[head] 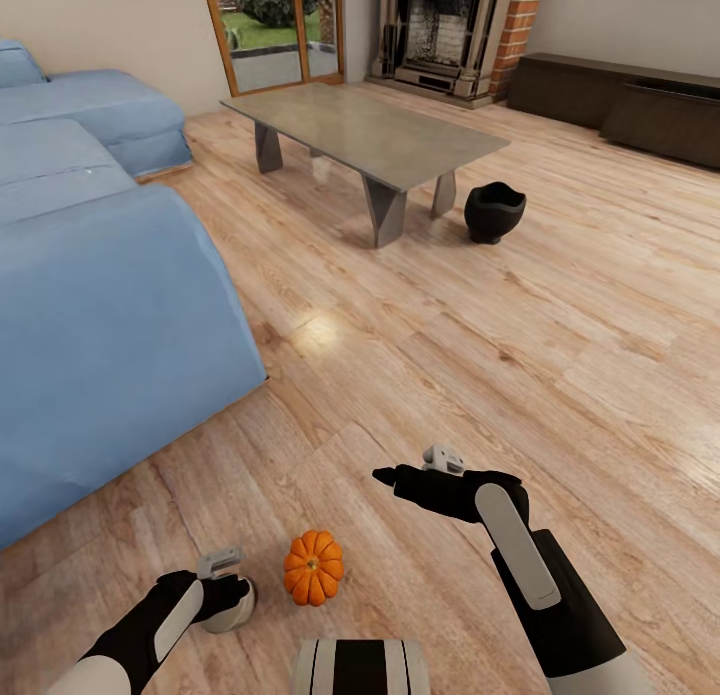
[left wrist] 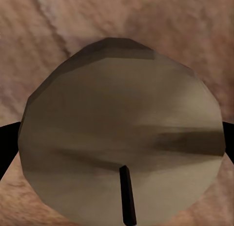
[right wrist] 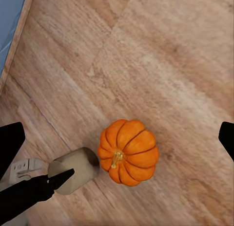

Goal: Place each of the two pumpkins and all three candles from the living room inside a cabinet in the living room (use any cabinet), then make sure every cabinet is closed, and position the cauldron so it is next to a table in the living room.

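Candle (head: 232, 607) on the wooden floor (head: 560, 375) sits directly under the left gripper (head: 222, 583), at about 7 o'clock in the head view, and the left wrist view looks almost straight down on its round grey-beige top, wick showing near one edge. The candle stands upright, its axis running along the line of the fingers, whose dark tips (left wrist: 6, 148) show at either side of the top. Whether they press on the candle or stand just clear of it cannot be told from these pictures.

Just beside the candle, on its 3 o'clock side, rests a pumpkin (head: 313, 567), stem up; in the right wrist view the two look to be touching or nearly so. The right gripper (head: 385, 473) hovers above and beyond the pumpkin, toward 1 to 2 o'clock from it, fingers spread wide with nothing between them and the pumpkin seen between their dark tips (right wrist: 10, 143).

By this judgement the left arm is the one placed for the candle, the right for the pumpkin. Well apart, toward 1 o'clock, the cauldron (head: 494, 211) stands on the floor next to the low counter (head: 360, 127), and the dark cabinet (head: 640, 103) lines the far wall at 2 o'clock. A blue sofa (head: 100, 305) fills the 9 o'clock side.
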Robot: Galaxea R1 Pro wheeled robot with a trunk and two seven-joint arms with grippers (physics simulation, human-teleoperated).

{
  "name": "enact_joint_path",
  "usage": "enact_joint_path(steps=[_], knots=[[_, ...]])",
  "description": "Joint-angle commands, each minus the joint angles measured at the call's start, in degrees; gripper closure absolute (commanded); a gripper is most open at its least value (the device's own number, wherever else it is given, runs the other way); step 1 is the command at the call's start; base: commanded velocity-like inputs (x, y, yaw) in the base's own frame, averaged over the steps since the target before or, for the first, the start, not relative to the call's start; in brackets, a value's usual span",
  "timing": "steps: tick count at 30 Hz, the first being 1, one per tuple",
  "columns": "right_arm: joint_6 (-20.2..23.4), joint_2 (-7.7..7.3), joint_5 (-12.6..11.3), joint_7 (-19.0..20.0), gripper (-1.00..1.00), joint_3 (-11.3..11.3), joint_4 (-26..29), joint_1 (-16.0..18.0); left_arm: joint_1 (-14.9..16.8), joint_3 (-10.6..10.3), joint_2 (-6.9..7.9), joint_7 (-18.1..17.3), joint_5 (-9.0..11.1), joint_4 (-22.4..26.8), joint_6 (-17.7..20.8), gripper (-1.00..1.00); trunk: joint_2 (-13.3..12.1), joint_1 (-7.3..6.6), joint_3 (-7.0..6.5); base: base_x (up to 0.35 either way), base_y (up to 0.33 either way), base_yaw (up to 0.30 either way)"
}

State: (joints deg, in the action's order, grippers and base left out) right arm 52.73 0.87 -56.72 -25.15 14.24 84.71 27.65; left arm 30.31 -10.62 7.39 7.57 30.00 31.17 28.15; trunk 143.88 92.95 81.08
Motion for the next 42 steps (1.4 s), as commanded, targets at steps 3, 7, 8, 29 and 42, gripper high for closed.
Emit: enact_joint_path(steps=[3,7,8,29,42], knots=[[0.1,0.01,-0.6,-0.6,-1.0,0.0,0.0,0.0,0.0,-0.5,0.08,0.4,0.6,0.1,0.2,1.0,0.0,-0.01,0.04,0.0,0.0,0.0],[0.1,0.01,-0.6,-0.6,-1.0,0.1,0.0,0.0,0.0,-0.5,0.08,0.4,0.6,0.1,0.2,1.0,0.0,-0.01,0.04,0.0,0.0,0.0],[0.1,0.01,-0.6,-0.6,-1.0,0.0,0.0,0.0,0.0,-0.5,0.08,0.4,0.6,0.1,0.2,1.0,0.0,-0.01,0.04,0.0,0.0,0.0],[0.1,0.01,-0.5,-0.6,-1.0,0.0,-0.1,0.0,0.0,-0.7,0.15,0.0,0.7,0.5,0.4,1.0,-0.1,-0.32,-2.62,0.0,0.0,0.0],[0.0,0.09,-0.5,-0.7,-1.0,0.0,-0.6,0.0,-0.5,0.0,5.47,-0.2,1.6,13.5,14.1,1.0,-0.3,-0.65,-5.5,0.0,0.0,0.0]])
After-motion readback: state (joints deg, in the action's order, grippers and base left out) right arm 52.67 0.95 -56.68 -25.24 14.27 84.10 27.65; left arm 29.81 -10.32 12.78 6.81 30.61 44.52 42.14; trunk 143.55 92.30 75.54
